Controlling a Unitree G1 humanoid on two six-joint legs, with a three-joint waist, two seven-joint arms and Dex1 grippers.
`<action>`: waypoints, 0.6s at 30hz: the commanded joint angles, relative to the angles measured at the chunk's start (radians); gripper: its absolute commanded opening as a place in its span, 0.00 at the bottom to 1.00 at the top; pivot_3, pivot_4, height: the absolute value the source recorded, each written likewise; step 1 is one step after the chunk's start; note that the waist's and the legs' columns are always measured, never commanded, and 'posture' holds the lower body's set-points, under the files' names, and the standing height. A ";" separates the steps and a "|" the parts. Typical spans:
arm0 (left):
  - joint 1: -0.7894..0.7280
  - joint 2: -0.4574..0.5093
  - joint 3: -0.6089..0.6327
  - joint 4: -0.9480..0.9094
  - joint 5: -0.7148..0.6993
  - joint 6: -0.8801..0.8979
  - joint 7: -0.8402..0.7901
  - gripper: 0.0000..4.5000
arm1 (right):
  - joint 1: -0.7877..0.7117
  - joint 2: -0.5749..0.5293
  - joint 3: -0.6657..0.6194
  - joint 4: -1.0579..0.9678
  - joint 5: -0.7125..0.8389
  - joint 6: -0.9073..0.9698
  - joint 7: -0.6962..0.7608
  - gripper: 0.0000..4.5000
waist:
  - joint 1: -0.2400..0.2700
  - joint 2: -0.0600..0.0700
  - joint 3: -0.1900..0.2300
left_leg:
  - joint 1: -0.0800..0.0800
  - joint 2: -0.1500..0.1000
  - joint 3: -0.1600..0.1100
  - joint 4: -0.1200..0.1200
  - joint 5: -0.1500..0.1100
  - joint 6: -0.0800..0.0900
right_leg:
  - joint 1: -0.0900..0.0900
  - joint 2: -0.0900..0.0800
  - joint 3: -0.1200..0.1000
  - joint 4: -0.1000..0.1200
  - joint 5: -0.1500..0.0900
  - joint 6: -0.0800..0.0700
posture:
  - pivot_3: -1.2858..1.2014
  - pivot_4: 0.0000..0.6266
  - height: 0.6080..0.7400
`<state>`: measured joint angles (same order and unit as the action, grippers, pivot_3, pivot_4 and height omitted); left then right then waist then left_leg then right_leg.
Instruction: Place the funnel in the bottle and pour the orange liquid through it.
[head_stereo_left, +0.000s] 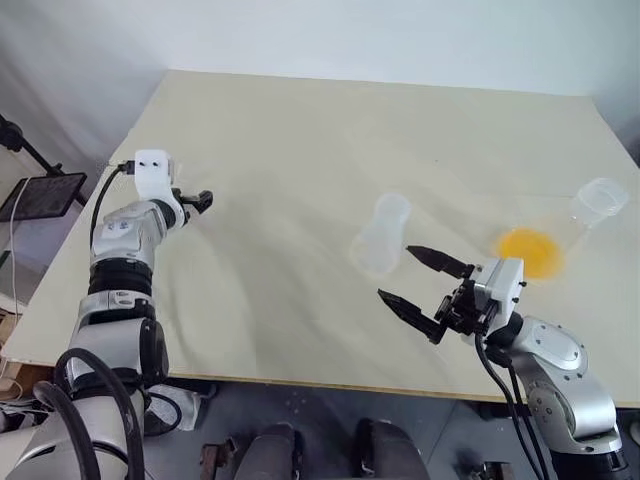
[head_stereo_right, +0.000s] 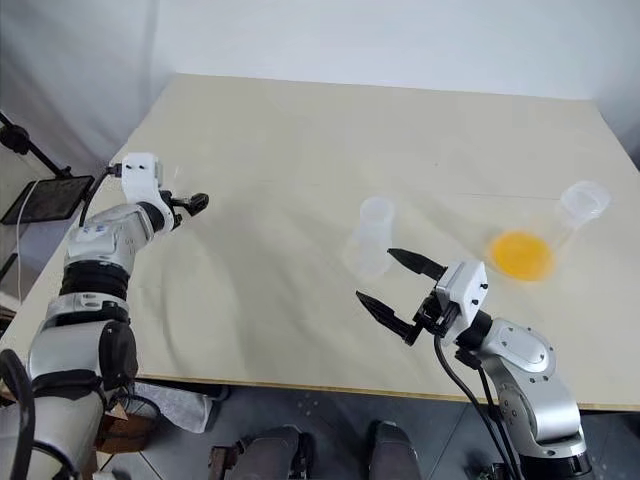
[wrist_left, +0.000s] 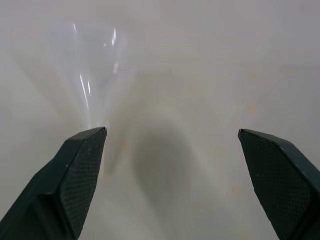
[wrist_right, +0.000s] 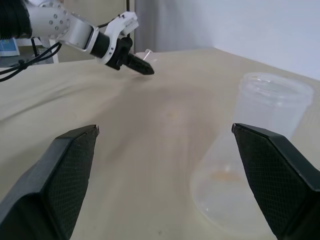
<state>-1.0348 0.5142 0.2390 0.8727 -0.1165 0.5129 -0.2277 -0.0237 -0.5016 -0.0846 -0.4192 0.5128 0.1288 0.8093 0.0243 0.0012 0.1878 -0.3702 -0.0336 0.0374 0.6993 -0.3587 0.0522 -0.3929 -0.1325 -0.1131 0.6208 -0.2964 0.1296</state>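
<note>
Funnel (wrist_left: 92, 70): clear, thin-walled plastic cone lying on the table (head_stereo_left: 300, 130) just ahead of the wide-open, empty left gripper (wrist_left: 172, 142); judged featherlight, slippery, easily crushed; best pinched gently across the rim.

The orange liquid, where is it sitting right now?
The orange liquid sits in a clear flask on the robot's right side of the table, just beyond the right tool, with the empty bottle to its left.
</note>
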 joint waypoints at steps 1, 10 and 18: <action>-0.028 0.001 0.009 -0.022 -0.016 0.022 0.006 1.00 | 0.008 -0.001 -0.016 -0.017 0.010 -0.015 0.002 1.00 | 0.000 0.000 0.000 | 0.000 0.000 0.000 0.000 0.000 0.000 | 0.000 0.000 0.000 0.000 0.000 0.000 | 0.52 0.24 1.00; -0.049 0.048 -0.021 -0.059 0.018 0.100 0.022 1.00 | 0.018 0.006 -0.015 -0.018 0.004 -0.022 -0.005 1.00 | -0.001 0.000 0.000 | 0.000 0.001 0.000 0.000 0.000 0.000 | 0.000 0.001 0.000 0.000 0.000 0.000 | 0.52 0.24 1.00; -0.044 0.071 -0.035 0.013 0.023 0.081 -0.012 1.00 | 0.031 0.014 -0.013 -0.029 0.000 -0.025 -0.020 1.00 | 0.000 0.000 0.000 | 0.000 0.000 0.000 0.000 0.000 0.000 | 0.000 0.000 0.001 0.000 0.000 0.000 | 0.52 0.24 1.00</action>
<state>-1.0575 0.5684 0.2117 0.8486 -0.1068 0.6290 -0.2278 0.0063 -0.4948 -0.0847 -0.4193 0.5061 0.1263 0.7932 0.0246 0.0013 0.1878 -0.3696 -0.0334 0.0377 0.6995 -0.3587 0.0522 -0.3928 -0.1323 -0.1126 0.6210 -0.2964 0.1297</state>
